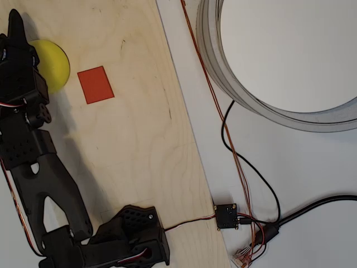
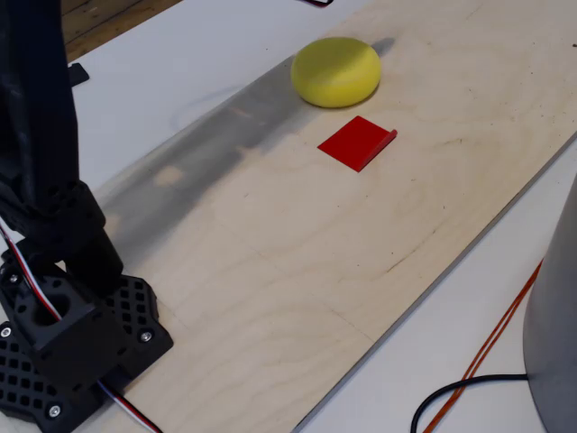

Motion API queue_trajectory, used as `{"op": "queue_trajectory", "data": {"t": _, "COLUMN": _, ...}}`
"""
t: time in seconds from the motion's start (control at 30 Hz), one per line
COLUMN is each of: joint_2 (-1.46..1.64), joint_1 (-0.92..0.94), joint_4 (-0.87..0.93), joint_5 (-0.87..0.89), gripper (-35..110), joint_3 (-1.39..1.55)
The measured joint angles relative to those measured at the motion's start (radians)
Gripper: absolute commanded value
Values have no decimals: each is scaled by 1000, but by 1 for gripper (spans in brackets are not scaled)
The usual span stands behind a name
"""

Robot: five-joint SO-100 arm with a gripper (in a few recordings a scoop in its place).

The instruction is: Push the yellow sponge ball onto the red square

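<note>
The yellow sponge ball (image 1: 57, 66) (image 2: 335, 70) lies on the plywood board near its far end. In the overhead view its left part is hidden under my black arm. The red square (image 1: 95, 84) (image 2: 356, 142) lies flat just beside the ball with a small gap between them, and one of its edges curls up slightly. My gripper (image 1: 14, 23) points toward the top left corner of the overhead view, above and left of the ball. Its black fingers merge into one pointed shape, so their state is unclear.
The plywood board (image 1: 139, 139) (image 2: 297, 262) carries the arm's base (image 1: 131, 237) (image 2: 72, 343). To its right are thin red wires (image 1: 209, 84), black cables, a small circuit board (image 1: 226, 216) and a large grey ring (image 1: 268, 109) on the white table.
</note>
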Motion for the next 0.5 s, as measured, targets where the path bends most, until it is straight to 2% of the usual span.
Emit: {"op": "queue_trajectory", "data": {"t": 0.5, "joint_2": 12, "joint_1": -32, "joint_4": 17, "joint_5": 0, "gripper": 24, "joint_3": 149}}
